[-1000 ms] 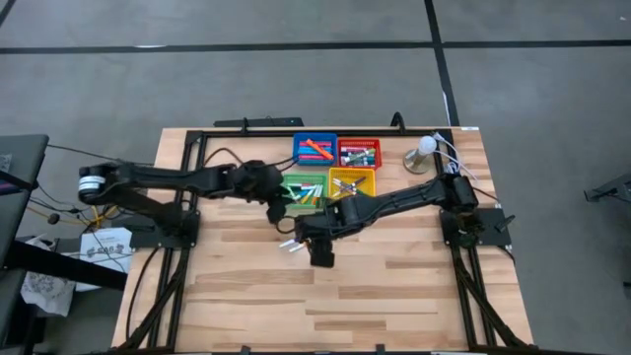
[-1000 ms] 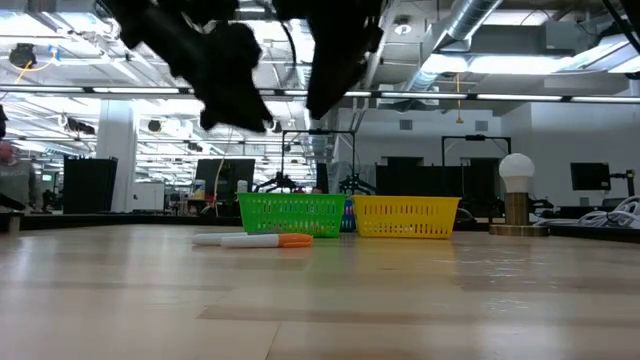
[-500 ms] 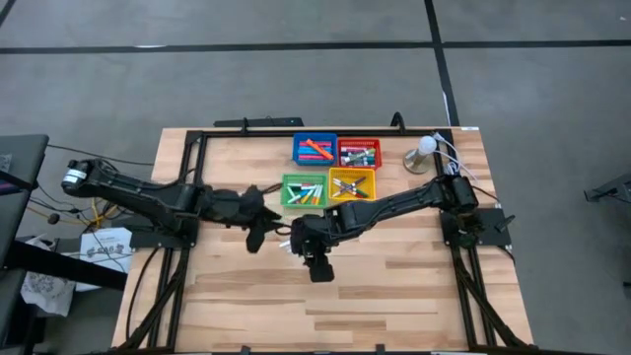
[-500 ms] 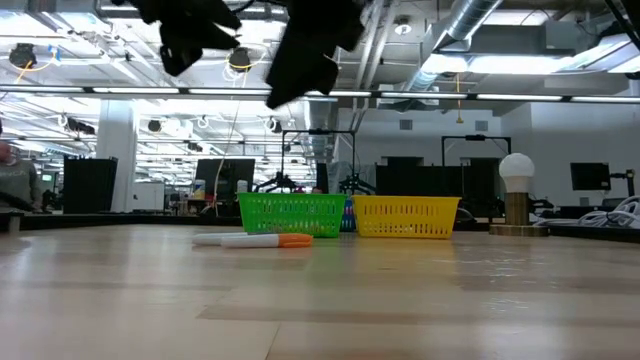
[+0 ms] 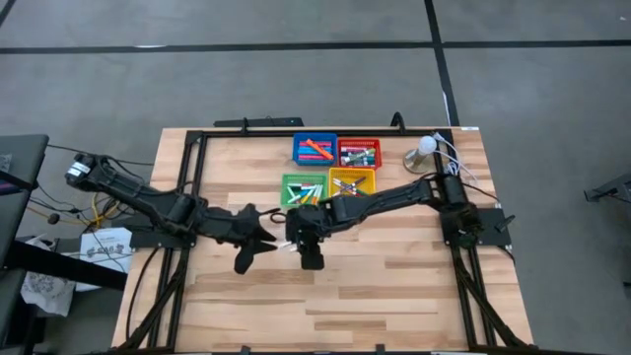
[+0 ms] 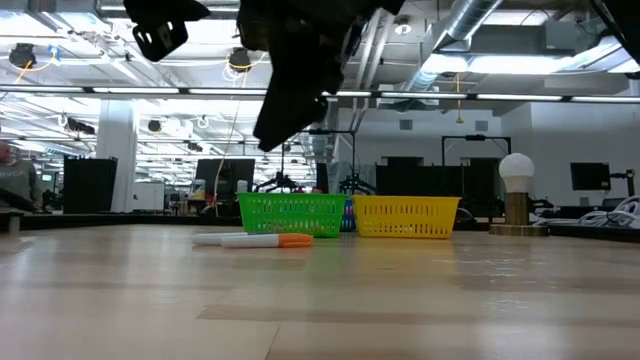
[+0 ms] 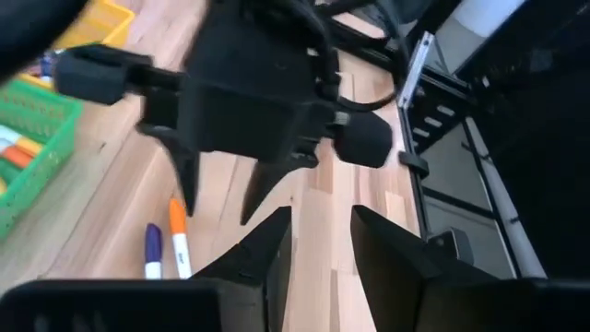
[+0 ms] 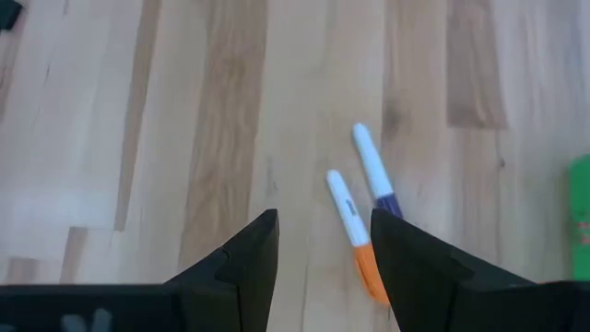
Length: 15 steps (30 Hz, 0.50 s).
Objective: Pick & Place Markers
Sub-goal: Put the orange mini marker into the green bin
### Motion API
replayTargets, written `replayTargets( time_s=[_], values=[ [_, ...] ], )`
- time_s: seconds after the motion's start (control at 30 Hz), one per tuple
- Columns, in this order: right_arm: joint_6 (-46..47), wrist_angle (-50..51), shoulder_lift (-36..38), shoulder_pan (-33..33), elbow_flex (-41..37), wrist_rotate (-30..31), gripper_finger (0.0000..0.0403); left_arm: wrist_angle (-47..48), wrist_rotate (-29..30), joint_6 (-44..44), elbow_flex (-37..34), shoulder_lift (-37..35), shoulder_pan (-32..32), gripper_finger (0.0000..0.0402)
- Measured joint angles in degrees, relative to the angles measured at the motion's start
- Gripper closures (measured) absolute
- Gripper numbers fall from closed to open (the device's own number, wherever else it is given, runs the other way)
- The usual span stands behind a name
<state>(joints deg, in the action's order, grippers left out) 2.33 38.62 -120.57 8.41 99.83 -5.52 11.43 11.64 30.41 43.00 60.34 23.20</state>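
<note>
Two markers lie loose on the wooden counter, side by side and nearly parallel: an orange-capped marker and a purple-capped marker, both white-bodied, near the green tray on its open-counter side. More markers fill the four trays: green, yellow tray, blue tray and red tray, grouped in a square toward the counter's far edge.

The right hand hangs above the two loose markers, fingers spread with nothing between them; neither finger touches a marker. The left hand is raised off the counter close beside it, toward the left, its fingers apart by a narrow gap and empty, pointing toward the right hand and the two markers. A white-globed lamp stands beside the red tray.
</note>
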Motion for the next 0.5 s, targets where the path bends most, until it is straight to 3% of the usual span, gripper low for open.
replayTargets(
  time_s=[0.5],
  values=[
    [-8.4, 1.7, -8.0, -1.8, 0.0, -0.1, 0.0240, 1.7, -0.5, -1.0, 0.0, -0.2, 0.5, 0.0289]
  ],
)
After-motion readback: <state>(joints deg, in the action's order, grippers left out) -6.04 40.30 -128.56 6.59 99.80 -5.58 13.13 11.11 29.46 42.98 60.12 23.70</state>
